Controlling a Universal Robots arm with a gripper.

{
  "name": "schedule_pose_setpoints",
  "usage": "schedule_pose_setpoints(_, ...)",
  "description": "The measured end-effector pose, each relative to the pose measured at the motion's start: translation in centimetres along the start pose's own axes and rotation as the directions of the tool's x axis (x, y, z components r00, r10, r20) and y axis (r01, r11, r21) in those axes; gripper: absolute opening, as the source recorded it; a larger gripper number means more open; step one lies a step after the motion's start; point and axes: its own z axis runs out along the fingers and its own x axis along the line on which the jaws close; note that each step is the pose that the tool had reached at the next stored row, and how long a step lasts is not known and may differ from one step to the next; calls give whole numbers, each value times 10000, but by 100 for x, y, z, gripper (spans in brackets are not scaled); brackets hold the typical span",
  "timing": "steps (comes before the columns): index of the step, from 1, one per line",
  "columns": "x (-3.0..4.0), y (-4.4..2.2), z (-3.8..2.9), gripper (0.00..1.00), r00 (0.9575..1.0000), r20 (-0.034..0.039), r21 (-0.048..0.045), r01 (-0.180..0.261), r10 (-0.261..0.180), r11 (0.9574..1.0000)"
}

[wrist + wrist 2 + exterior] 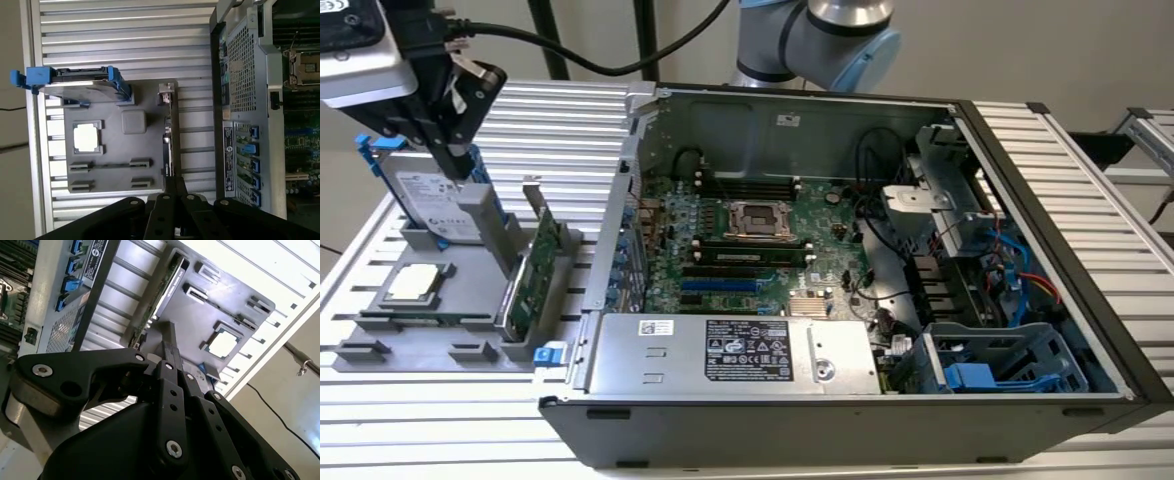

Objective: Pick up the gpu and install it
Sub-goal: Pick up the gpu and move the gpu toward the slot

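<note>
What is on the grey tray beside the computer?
On the tray: the gpu on edge, a hard drive upright, a square chip lying flat. In the exterior view the gripper hides part of the drive.

The gpu (169, 140) stands edge-on — green face seen in the exterior view.

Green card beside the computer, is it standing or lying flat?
Standing: the green circuit-board gpu sits on edge in the slotted grey plastic tray.

You are seeing the gpu (534, 265) standing on its long edge in a grey holder (447, 345) at the exterior view's left, green circuit face showing, silver bracket rising at its upper end.
</note>
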Motion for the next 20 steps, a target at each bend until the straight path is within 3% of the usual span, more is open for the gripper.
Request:
schedule_pose_setpoints(13,1,-87,-4,0,9995,16,5,-304,304,9995)
schedule_pose_setpoints(20,0,-94,-4,0,9991,22,7,-425,425,9991)
